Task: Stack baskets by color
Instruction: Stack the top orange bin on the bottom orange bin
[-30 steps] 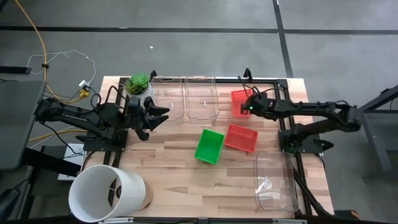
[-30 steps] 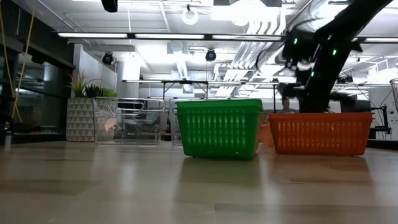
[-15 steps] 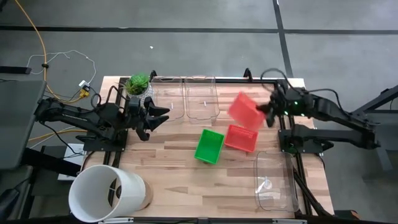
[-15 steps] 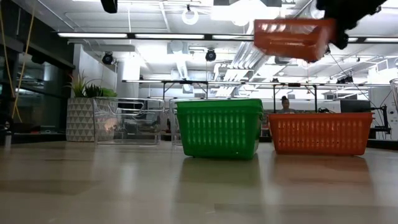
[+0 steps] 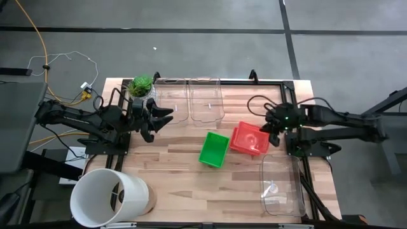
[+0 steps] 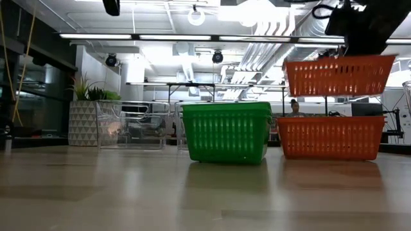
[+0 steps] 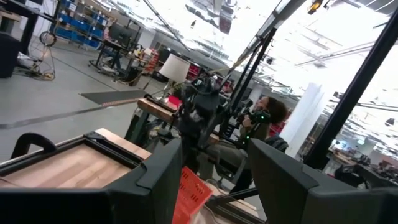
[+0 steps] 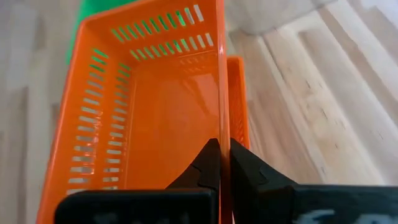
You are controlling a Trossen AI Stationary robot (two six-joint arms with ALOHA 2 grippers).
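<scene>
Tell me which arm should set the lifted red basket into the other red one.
Right. The right gripper is shut on the lifted red basket, right above the red basket on the table. The left gripper waits open by the plant.

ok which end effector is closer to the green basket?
Right. The right end effector holds a red basket just beside the green basket; the left end effector waits farther off by the plant.

A grey floor (image 5: 191,44) crossed by dark seams surrounds the wooden table (image 5: 172,165); fluorescent ceiling lights (image 6: 160,36) glow beyond.
</scene>
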